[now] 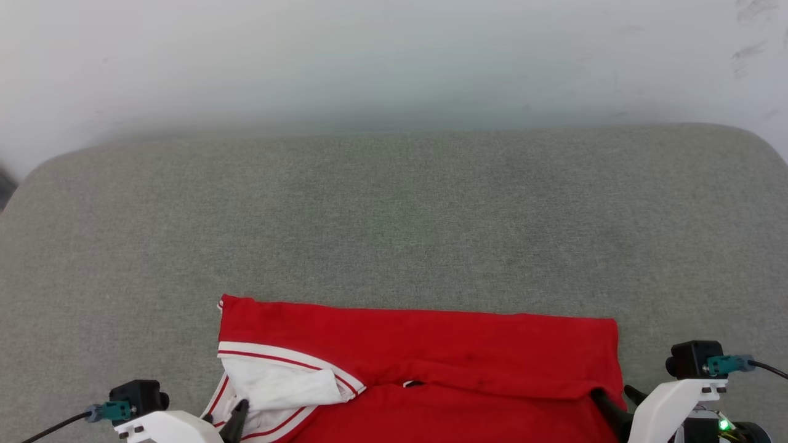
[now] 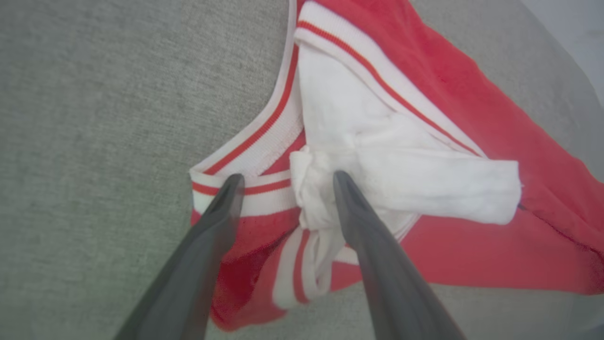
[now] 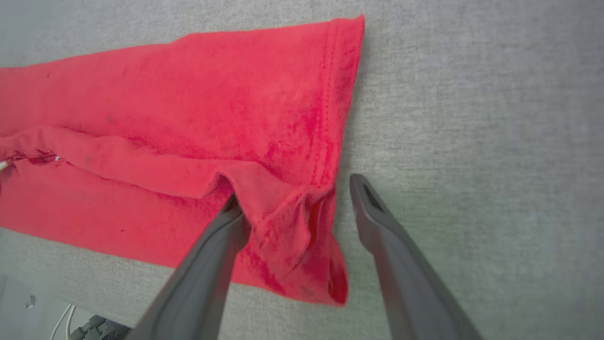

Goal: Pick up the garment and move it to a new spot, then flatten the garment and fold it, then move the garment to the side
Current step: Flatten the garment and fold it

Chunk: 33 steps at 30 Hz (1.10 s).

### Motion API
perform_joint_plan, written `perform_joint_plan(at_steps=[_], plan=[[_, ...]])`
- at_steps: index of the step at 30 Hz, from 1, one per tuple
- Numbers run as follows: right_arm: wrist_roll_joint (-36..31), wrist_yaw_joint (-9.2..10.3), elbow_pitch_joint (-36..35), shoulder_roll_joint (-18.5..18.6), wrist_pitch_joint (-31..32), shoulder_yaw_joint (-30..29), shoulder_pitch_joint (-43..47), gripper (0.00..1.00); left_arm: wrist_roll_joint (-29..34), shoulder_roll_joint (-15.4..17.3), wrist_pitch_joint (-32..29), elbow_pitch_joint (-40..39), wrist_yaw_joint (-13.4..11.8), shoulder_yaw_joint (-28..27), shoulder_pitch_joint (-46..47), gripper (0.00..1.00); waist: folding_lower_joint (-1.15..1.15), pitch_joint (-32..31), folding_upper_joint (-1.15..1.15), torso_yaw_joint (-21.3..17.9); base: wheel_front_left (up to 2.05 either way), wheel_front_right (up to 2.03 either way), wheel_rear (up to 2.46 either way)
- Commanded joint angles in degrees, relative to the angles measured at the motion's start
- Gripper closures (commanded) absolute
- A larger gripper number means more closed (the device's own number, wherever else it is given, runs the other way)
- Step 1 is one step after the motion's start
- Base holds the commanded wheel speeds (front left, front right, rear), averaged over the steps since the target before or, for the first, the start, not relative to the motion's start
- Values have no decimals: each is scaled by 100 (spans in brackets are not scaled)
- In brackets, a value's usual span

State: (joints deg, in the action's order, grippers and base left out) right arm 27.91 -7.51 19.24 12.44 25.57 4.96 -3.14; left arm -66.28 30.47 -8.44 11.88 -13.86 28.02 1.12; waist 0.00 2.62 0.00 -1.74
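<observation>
Head view: red fabric jersey [image 1: 431,357] folded on grey woven cushion [image 1: 394,215], white sleeve bunched; left gripper [image 2: 288,178], right gripper [image 3: 296,191] spread, gripping nothing.

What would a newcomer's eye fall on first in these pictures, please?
The red jersey, folded into a long band, lies at the near edge of the grey upholstered surface. Its white sleeve with red-striped trim is bunched at the left end, between the fingers of the open left claw. The right claw stands open over the hem corner at the right end.

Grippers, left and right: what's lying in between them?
The folded red garment stretches from left gripper to right gripper, seen in the head view.
</observation>
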Motion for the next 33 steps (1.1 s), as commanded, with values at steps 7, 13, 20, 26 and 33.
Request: perform_joint_plan(at_steps=[7, 13, 20, 26, 33], plan=[[12, 6, -979, 232, -84, -160, 358, 0, 805, 107, 1043, -250, -145, -71, 252, 0, 0, -287, 0, -120, 0, 0, 0], [-25, 5, -1619, 345, 600, -707, 165, 0, 1342, 72, 1625, -695, -347, -53, 479, 0, 0, -333, 0, -63, 0, 0, 0], [-226, 5, -1724, 167, 1797, -1273, 50, 0, 1960, -83, 2229, -1217, -446, -104, 735, 0, 0, -274, 0, 242, 0, 0, 0], [-367, 5, -1550, -27, 2296, -1447, -44, 0, 2374, -197, 2329, -1584, -396, -94, 939, 0, 0, 62, 0, 537, 0, 0, 0], [-334, 5, -814, -330, 2327, -1286, -288, 0, 2781, -238, 2342, -1788, -397, 38, 1226, 0, 0, 564, 0, 842, 0, 0, 0]])
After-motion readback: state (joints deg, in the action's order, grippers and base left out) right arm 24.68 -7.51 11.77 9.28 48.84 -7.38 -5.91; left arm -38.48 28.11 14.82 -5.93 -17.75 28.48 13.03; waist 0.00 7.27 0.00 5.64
